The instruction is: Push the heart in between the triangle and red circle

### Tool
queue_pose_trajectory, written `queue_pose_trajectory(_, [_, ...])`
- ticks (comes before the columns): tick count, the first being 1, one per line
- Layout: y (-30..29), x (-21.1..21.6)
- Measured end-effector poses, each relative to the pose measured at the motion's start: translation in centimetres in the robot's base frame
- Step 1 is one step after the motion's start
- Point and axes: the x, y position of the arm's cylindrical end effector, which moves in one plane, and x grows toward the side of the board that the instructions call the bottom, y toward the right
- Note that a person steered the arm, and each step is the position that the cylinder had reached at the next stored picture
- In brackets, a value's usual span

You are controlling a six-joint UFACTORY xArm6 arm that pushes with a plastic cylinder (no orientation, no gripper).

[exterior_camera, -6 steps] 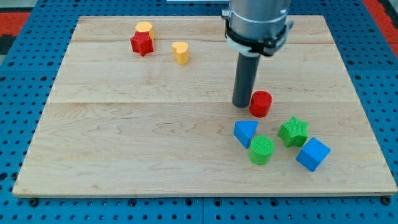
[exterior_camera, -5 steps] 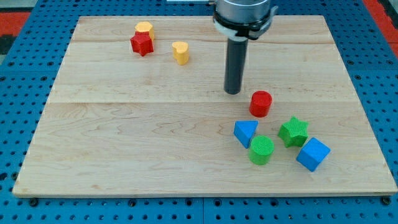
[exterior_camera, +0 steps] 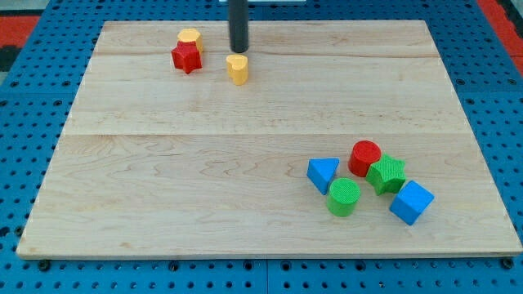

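- At the far side of the wooden board point(exterior_camera: 163, 163), the tip point(exterior_camera: 238, 51) stands just behind the yellow heart point(exterior_camera: 237, 69), very close to its far edge; whether the two touch cannot be told.
- This arm ends in a bare rod, so there are no jaws to be apart, together or clamped on anything.
- The yellow heart sits far and left of centre, well apart from its goal; nothing of the push itself appears done.
- Its goal lies near and right: the blue triangle point(exterior_camera: 323, 174) and the red circle point(exterior_camera: 364, 157) stand near each other with a narrow gap of bare wood between them.
- That gap looks tight, and the green cylinder point(exterior_camera: 344, 197) sits just at its near side, while the green star point(exterior_camera: 386, 174) touches the red circle, so the entry will likely need care.
- What remains, by this judgement, is the whole long diagonal push toward the near right.
- Off to the left, a red star point(exterior_camera: 186, 57) and a yellow block point(exterior_camera: 189, 37) sit together, clear of that path; a blue cube point(exterior_camera: 411, 202) lies nearest right.
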Motion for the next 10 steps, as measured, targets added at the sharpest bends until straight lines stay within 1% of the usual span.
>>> queue_pose_trajectory(1, [3.2, 8.3])
queue_pose_trajectory(2, [3.0, 9.2])
queue_pose_trajectory(3, [-3.5, 7.7])
queue_pose_trajectory(4, [-1.4, 12.9])
queue_pose_trajectory(5, [8.3, 15.7])
queue_pose_trajectory(6, [7.7, 12.6])
queue_pose_trajectory(7, [10.3, 10.5])
queue_pose_trajectory(8, [13.7, 17.2])
queue_pose_trajectory(9, [13.3, 15.7])
queue_pose_trajectory(10, [5.6, 8.4])
